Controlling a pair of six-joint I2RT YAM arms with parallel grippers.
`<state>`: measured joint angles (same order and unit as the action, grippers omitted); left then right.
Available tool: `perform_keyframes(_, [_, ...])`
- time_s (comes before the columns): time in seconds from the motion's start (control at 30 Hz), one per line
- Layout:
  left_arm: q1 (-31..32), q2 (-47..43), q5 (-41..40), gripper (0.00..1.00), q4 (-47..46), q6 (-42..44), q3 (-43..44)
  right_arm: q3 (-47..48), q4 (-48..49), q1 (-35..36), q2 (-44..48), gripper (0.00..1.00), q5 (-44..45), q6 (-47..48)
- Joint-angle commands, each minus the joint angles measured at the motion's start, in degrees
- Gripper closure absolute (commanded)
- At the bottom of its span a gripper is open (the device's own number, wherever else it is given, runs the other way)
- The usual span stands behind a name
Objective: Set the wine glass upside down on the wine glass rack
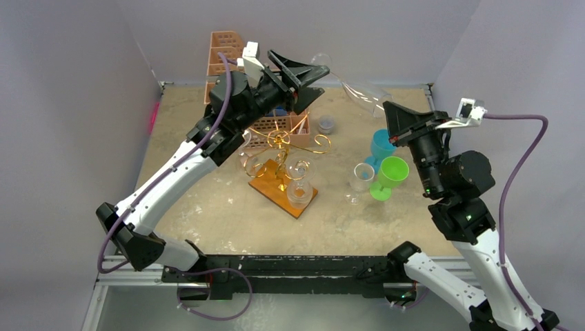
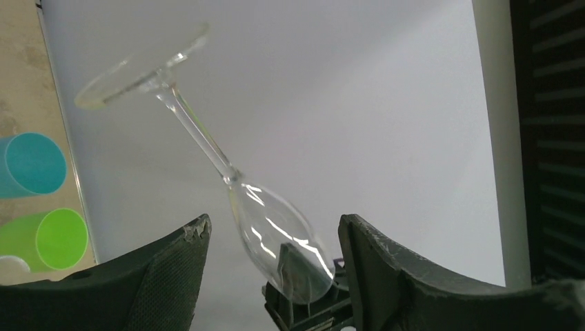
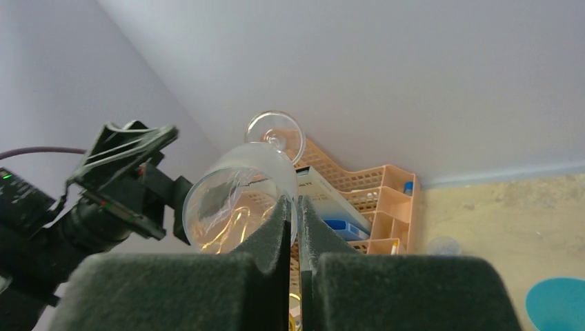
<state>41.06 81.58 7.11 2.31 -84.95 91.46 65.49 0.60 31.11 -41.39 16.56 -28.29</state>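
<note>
A clear wine glass hangs tilted in the air over the back of the table, foot up and to the left. My right gripper is shut on the rim of its bowl, one finger inside and one outside. My left gripper is raised facing it, open. In the left wrist view the bowl shows between the spread jaws without touching either, and I cannot tell if it lies beyond them. The gold wire wine glass rack stands on its wooden base below, with clear glasses at it.
A peach perforated organiser stands at the back left. A teal cup, a green goblet and a small clear cup stand right of the rack. A small greyish cup sits behind it. Grey walls close in the back and sides.
</note>
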Motion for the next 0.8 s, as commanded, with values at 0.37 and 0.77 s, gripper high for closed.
perform_keyframes(0.37, [1.3,4.4,-7.0,0.48,-0.8,-5.5,4.6,-2.1,11.4,0.1,1.4,1.00,-7.5,3.6])
perform_keyframes(0.77, [1.4,2.9,-5.4,0.69,-3.4,-6.3,1.1,-2.6,11.3,0.1,-0.5,1.00,-13.3,3.8])
